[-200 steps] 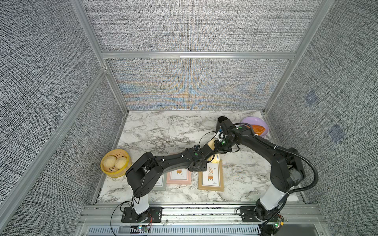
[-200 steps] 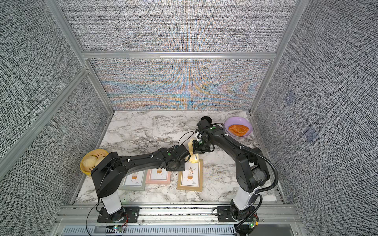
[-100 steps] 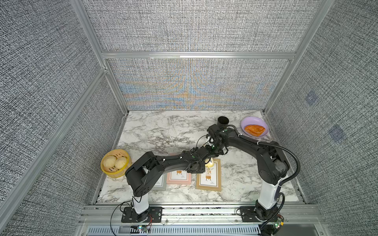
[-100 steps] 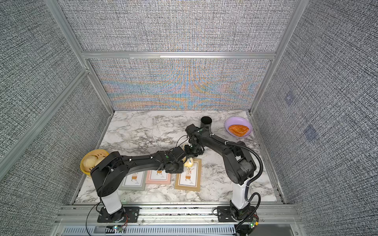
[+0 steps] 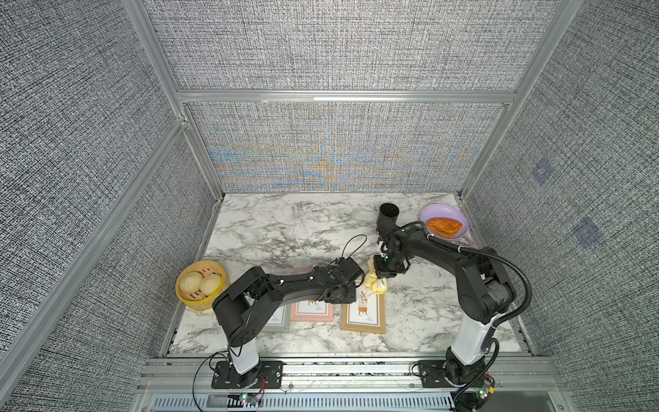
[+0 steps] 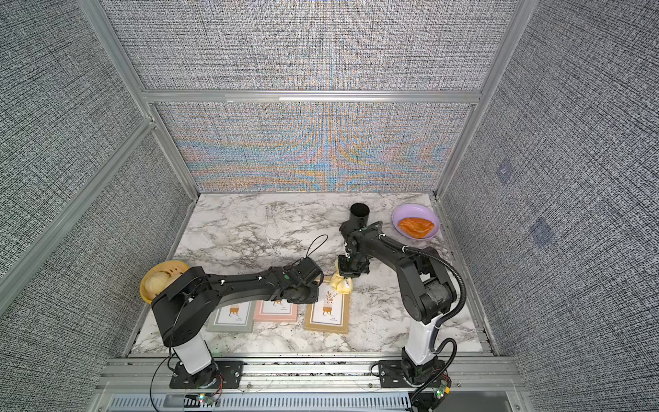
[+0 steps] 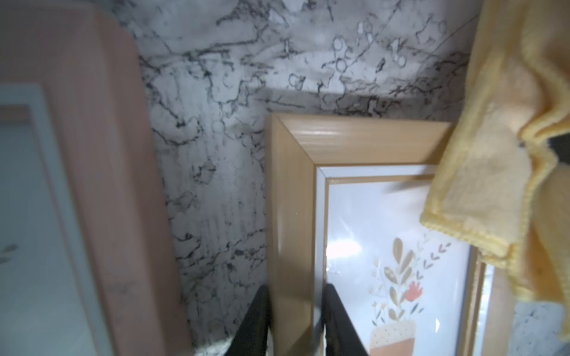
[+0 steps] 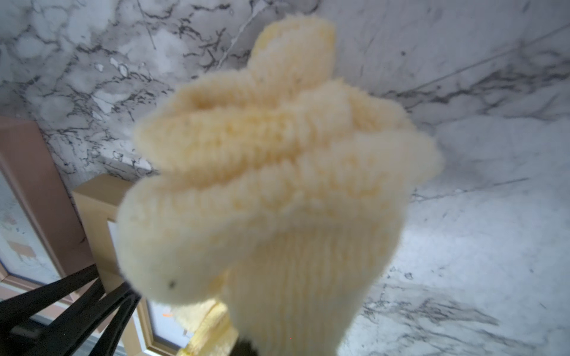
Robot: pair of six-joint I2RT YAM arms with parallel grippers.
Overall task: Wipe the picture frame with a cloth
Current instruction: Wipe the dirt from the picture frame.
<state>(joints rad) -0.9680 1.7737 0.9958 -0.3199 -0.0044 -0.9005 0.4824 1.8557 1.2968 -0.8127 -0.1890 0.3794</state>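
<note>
Three picture frames lie flat near the table's front. The wooden picture frame is the rightmost. My left gripper is shut on its left side rail, one finger on each side. A bunched pale-yellow cloth hangs over that frame's far right corner and shows at the edge of the left wrist view. My right gripper is shut on the cloth from above. The cloth hides its jaws in the right wrist view.
A pink frame and a grey frame lie left of the wooden one, partly under my left arm. A yellow steamer basket with buns stands at the left edge. A black cup and a purple plate of pastry stand at the back right.
My left gripper's jaws have closed onto the wooden frame's rail. My right gripper has carried the cloth nearer, down to the frame's far end.
</note>
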